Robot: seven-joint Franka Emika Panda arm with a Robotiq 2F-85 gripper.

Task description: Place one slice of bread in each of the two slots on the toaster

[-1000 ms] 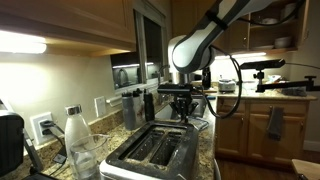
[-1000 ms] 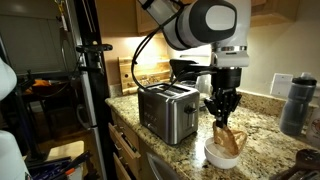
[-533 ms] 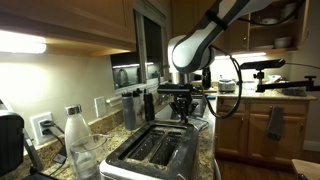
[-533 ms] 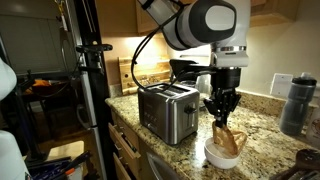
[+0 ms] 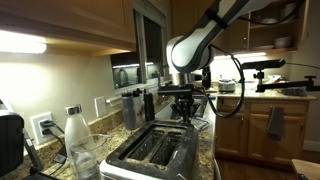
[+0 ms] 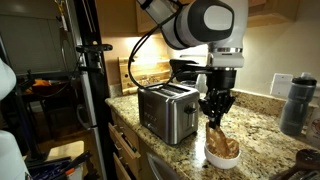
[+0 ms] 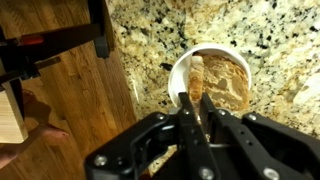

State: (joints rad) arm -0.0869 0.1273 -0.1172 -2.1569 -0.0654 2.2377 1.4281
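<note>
Kitchen was dim overall in both exterior views. Main light came from an under-cabinet strip at upper left, blown out to white and washing the wall below it. The toaster top caught soft glare; its near edge at the bottom of frame was soft. Right background was lit warm. In an exterior view, a warm glow sat mid-frame and the left side was nearly black. Low resolution, grainy throughout. Wrist view was brighter: granite countertop sharp, white bowl rim slightly overexposed, gripper at bottom dark and blurred, too close to focus.
</note>
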